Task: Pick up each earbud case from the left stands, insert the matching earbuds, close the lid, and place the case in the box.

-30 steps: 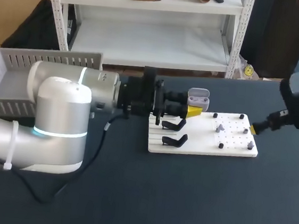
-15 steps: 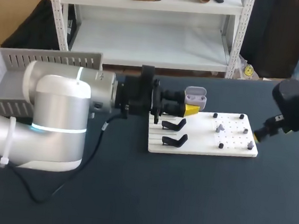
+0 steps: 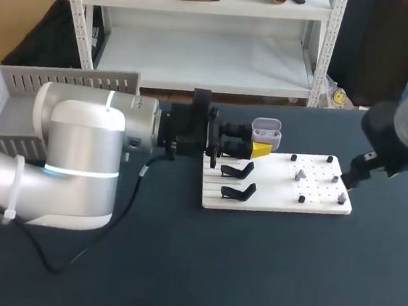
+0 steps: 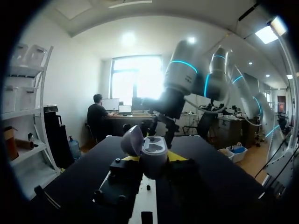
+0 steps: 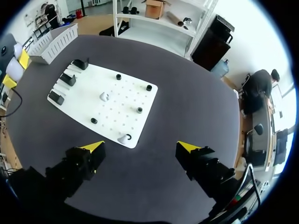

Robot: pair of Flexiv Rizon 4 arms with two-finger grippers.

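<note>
I noted my left pincer clamped on the open-lidded earbud case, above the stand side of the white board. My right pincer hung spread wide over the dark bench, beside that board.

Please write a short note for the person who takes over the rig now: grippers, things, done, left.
Left gripper: shut on the open earbud case, held near the white board's stand end.
Right gripper: open, empty, above the table beyond the board's other end.
Two earbuds lie on the board; the stands show empty.
Done: case picked up. Left: insert earbuds, close lid, place in box.
</note>
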